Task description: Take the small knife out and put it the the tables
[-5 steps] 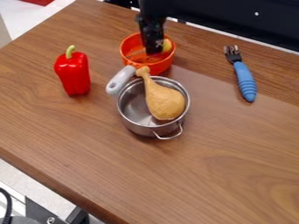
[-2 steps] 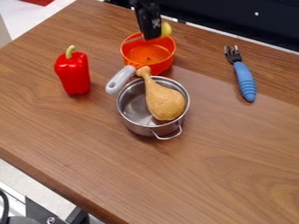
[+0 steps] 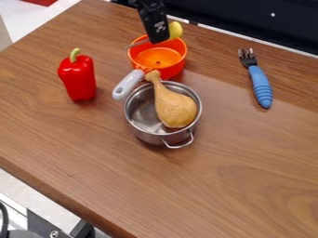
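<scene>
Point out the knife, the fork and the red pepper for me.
Knife (image 3: 176, 30): camera view, on its yellow handle.
Fork (image 3: 260, 85): camera view, on the middle of its blue handle.
Red pepper (image 3: 78, 80): camera view, on the middle of its body, below the stem.

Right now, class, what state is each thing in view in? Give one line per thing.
End effector: closed on the knife.
Knife: gripped, lifted above the orange pot.
Orange pot: uncovered, resting on the table.
Metal saucepan: uncovered, holding the drumstick.
Drumstick: inside, thin end up over the rim.
Fork: lying on the table.
Red pepper: whole, stem attached.
</scene>
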You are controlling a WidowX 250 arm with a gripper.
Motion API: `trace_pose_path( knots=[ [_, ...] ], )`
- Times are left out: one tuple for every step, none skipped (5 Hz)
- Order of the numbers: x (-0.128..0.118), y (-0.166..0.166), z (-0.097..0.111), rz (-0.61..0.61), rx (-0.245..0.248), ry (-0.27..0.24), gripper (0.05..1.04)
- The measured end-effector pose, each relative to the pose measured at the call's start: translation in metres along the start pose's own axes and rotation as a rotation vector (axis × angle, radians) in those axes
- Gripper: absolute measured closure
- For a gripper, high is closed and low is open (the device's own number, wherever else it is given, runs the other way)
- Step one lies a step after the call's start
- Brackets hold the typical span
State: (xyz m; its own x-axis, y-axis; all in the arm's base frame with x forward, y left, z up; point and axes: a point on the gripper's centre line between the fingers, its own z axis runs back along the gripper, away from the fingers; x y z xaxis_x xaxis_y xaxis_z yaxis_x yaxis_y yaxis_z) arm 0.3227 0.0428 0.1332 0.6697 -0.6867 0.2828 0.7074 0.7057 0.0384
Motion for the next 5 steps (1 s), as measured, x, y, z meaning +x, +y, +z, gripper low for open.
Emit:
trace_pose_path(
  knots=[
    [-0.011, -0.023, 0.012, -0.083, -0.050, -0.012, 0.804],
    [-0.033, -0.045, 0.014, -0.201, -0.087, -0.004, 0.804],
    [-0.053, -0.062, 0.007, -0.322, -0.110, 0.025, 0.804],
    [-0.071, -0.074, -0.003, -0.397, -0.134, 0.073, 0.804],
    [-0.080, -0.083, -0.009, -0.443, -0.152, 0.101, 0.804]
  ],
)
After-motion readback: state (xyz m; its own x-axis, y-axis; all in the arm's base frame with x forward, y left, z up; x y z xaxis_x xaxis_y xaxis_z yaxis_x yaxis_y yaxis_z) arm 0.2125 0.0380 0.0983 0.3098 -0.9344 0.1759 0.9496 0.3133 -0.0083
